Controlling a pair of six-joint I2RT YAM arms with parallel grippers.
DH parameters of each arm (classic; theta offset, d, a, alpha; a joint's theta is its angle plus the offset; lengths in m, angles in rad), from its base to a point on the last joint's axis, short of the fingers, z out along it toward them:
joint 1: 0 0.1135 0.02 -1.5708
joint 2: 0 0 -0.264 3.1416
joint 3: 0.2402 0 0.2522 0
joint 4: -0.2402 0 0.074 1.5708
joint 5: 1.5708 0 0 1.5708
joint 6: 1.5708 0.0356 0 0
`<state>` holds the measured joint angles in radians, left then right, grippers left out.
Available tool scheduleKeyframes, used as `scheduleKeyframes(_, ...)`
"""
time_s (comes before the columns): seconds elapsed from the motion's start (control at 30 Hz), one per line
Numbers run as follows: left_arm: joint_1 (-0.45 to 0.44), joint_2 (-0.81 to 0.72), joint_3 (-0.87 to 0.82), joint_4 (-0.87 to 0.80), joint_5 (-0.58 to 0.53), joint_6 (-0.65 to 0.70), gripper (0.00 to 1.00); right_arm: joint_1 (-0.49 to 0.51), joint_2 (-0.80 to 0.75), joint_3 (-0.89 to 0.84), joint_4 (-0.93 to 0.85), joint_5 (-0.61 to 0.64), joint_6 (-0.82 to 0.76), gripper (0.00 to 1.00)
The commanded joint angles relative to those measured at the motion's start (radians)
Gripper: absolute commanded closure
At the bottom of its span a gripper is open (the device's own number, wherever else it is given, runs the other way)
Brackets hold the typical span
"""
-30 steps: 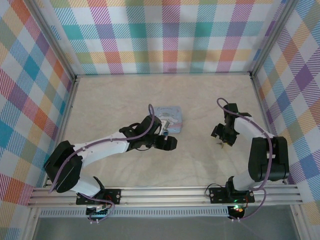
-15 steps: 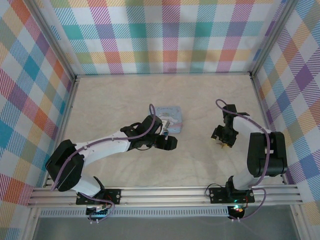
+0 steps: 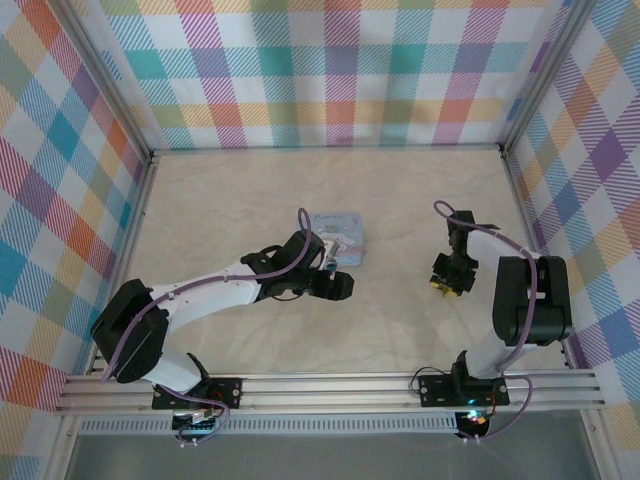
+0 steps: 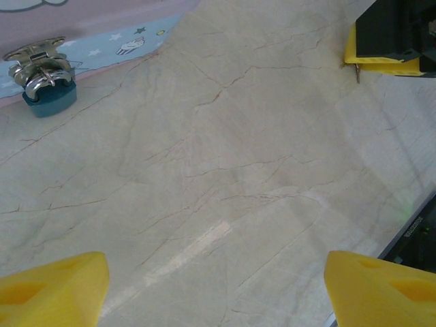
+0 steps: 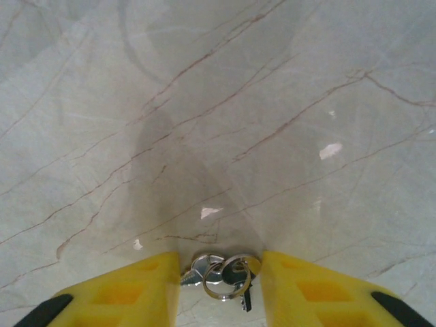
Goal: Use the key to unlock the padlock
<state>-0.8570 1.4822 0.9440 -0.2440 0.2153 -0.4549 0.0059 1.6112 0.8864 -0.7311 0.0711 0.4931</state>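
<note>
Near tin (image 3: 338, 232) and padlock (image 4: 48, 95), left pincer (image 4: 218, 291) wide; right pincer (image 5: 219, 264) closing on key (image 5: 193, 271).

Padlock (image 4: 48, 95) hangs on tin (image 4: 102, 30), top-L; maybe key (image 4: 356, 72) top-R.

Pastel plaid walls (image 3: 340, 70), teal/orange/purple/yellow. Beige marble table (image 3: 250, 200) w/ thin brown veins. Pink-topped, pale blue tin (image 4: 95, 27), stars & cupcake print. Teal padlock (image 4: 49, 99), silver shackle (image 4: 42, 73). Yellow fingers (image 5: 122, 293). Silver keys (image 5: 221, 272). White/black arms (image 3: 200, 290), purple cables (image 3: 302, 222).
</note>
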Motion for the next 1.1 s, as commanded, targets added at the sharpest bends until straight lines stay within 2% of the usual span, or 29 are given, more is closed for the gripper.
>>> scheduleKeyframes(0.0, -0.011, -0.023, -0.021, 0.002, -0.017, -0.002, 0.18, -0.007, 0.019, 0.024, -0.003, -0.018, -0.010, 0.70)
scheduleKeyframes(0.37, -0.012, -0.019, -0.025, 0.009, -0.016, -0.008, 0.18, -0.009, 0.010, 0.013, 0.012, -0.058, -0.021, 1.00)
scheduleKeyframes(0.57, -0.014, -0.015, -0.027, 0.016, -0.019, -0.013, 0.18, -0.008, -0.054, 0.013, 0.000, -0.095, -0.027, 1.00)
scheduleKeyframes(0.83, 0.004, -0.047, -0.006, 0.061, -0.029, -0.026, 0.19, 0.006, -0.298, 0.051, -0.002, -0.296, -0.038, 1.00)
scheduleKeyframes(0.93, 0.032, -0.060, 0.009, 0.086, -0.005, -0.038, 0.23, 0.025, -0.373, 0.086, -0.001, -0.363, -0.023, 1.00)
scheduleKeyframes(1.07, 0.068, -0.074, 0.051, 0.125, 0.053, -0.048, 0.27, 0.087, -0.429, 0.151, -0.009, -0.384, 0.009, 1.00)
